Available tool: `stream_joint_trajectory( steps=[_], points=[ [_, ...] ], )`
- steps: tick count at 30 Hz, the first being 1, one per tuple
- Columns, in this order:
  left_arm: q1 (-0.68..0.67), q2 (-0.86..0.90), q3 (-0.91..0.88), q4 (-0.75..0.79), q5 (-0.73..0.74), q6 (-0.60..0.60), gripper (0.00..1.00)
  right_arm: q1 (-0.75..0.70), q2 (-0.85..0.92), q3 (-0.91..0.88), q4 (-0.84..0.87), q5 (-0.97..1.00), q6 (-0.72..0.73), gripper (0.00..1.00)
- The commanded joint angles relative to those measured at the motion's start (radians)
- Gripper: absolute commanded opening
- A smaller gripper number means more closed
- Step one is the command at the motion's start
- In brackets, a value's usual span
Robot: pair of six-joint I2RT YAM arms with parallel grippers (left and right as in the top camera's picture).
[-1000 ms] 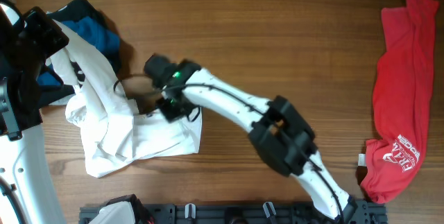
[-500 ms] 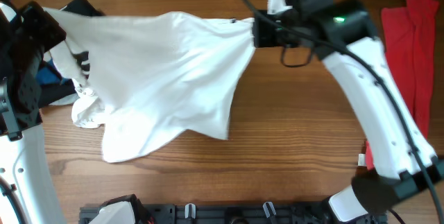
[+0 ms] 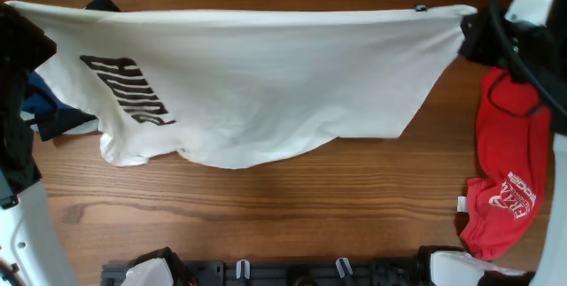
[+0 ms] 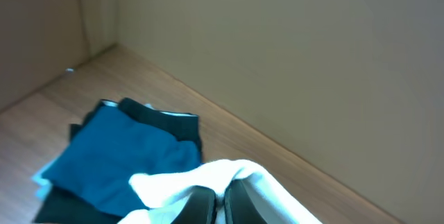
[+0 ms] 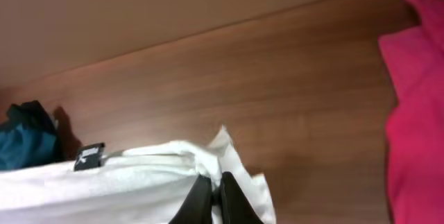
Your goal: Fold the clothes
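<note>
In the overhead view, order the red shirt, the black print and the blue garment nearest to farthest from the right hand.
1. Red shirt, just below the right hand, on the right side.
2. Black print, on the left part of the white shirt.
3. Blue garment, at the far left edge.

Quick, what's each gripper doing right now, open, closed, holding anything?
Left gripper: closed on one end of the white T-shirt.
Right gripper: closed on the white T-shirt's other end.

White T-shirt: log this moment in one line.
white T-shirt: stretched wide | left gripper: shut on it | right gripper: shut on it
</note>
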Motion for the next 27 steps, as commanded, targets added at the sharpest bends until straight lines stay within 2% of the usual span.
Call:
stream_joint_trajectory(
  steps=[1,12,15,22,27],
  points=[
    [0.011,-0.009,0.012,0.011,0.125,-0.035,0.04,-0.006,0.025,-0.002,-0.013,0.007,-0.038,0.04],
    [0.011,-0.009,0.012,0.046,0.144,-0.035,0.04,-0.006,0.045,-0.002,-0.004,0.012,-0.039,0.04],
    [0.011,-0.019,0.013,0.063,0.145,-0.034,0.04,-0.006,0.027,0.014,0.009,0.067,-0.038,0.04],
    [0.011,-0.07,0.106,0.061,0.149,-0.027,0.04,-0.006,-0.081,0.122,0.055,0.182,-0.007,0.04],
    [0.011,-0.105,0.207,0.051,0.227,-0.027,0.04,-0.006,-0.174,0.208,0.068,0.254,0.016,0.04]
  ],
)
